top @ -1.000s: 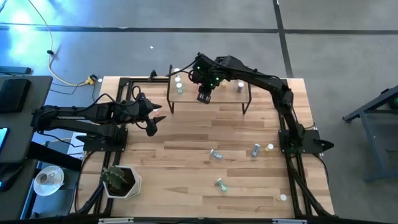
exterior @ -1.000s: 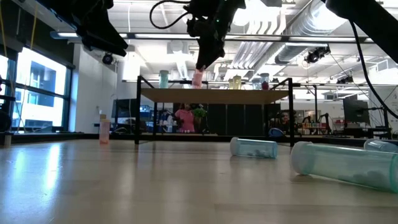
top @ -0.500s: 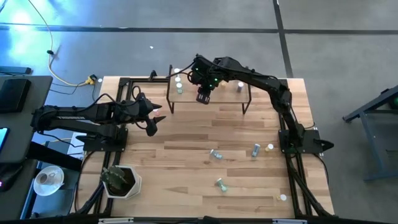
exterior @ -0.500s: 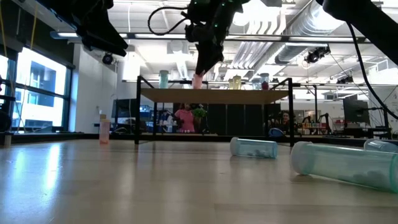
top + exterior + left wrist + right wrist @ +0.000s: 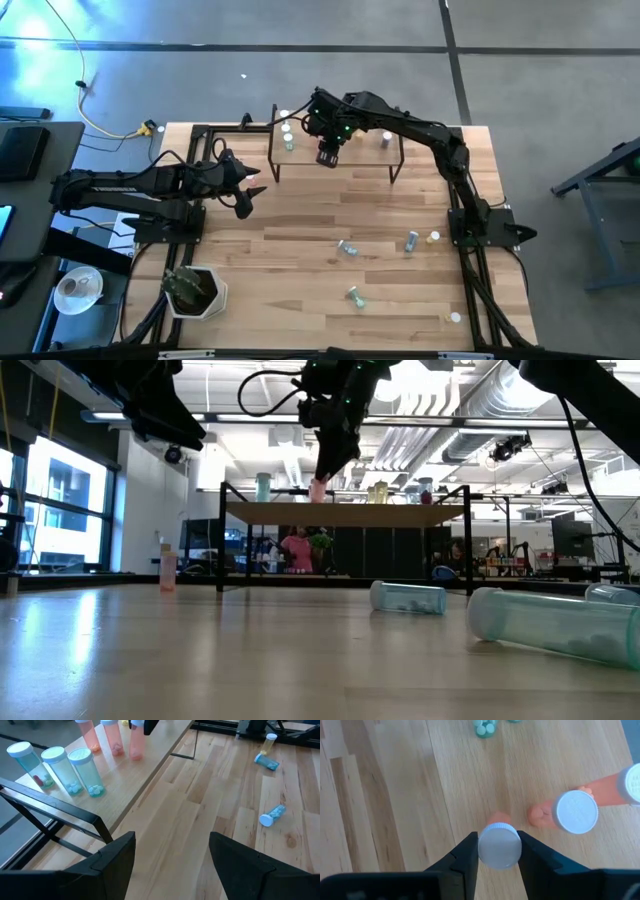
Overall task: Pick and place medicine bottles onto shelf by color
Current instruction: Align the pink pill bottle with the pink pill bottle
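The tabletop [image 5: 300,250] is pale butcher-block wood in long glued strips, glossy enough in the low view to mirror the window light. Near its front edge lie a teal bottle [image 5: 354,295] on its side and, close to the front right corner, a white-capped bottle [image 5: 455,318]. At the front left corner stands a white pot with a plant [image 5: 192,289]. Around the middle, toward the right edge, lie two more teal bottles [image 5: 347,248] and [image 5: 412,240], with a yellow bottle [image 5: 433,238] just beside the latter.

The left gripper [image 5: 250,195] hangs over the left part of the tabletop, fingers spread and empty.

Farther back, by the far edge, stands the shelf [image 5: 360,155], a light-wood board on thin black legs. On it the right gripper [image 5: 499,847] stands over a pink bottle [image 5: 500,845] whose base rests on the board; the fingers lie against either side of its white cap, and whether they still squeeze it cannot be told. Two more pink bottles [image 5: 113,739] stand just beside it, and three teal bottles [image 5: 60,767] stand in a row at the shelf's left end.

Beyond the tabletop the low view shows an open workshop with ceiling ducts [image 5: 480,400], bright windows [image 5: 55,510] on the left, and a person in pink [image 5: 297,550] far back.
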### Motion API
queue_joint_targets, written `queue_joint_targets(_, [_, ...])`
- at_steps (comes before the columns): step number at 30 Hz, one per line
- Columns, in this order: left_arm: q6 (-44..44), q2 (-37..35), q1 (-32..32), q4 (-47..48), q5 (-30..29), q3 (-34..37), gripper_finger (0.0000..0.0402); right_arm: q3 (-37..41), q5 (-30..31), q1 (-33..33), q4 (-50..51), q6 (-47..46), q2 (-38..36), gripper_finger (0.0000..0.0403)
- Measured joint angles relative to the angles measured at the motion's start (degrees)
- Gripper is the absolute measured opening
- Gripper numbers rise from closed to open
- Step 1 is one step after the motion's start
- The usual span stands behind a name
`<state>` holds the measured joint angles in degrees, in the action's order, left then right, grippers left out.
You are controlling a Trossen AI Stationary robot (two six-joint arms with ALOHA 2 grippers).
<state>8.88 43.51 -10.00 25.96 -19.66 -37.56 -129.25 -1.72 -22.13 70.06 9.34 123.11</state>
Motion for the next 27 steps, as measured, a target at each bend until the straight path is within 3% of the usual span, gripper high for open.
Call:
queue_joint_targets(7, [-0.02,-0.01,0.01,0.0,-0.01,0.0,0.0241,0.0,0.0,0.0,-0.83,0.15,0.24,0.0139])
queue_joint_targets(27, [-0.02,0.0,0.0,0.0,0.0,0.0,0.0241,0.0,0.3,-0.39,-1.51,1.22,0.17,0.0142])
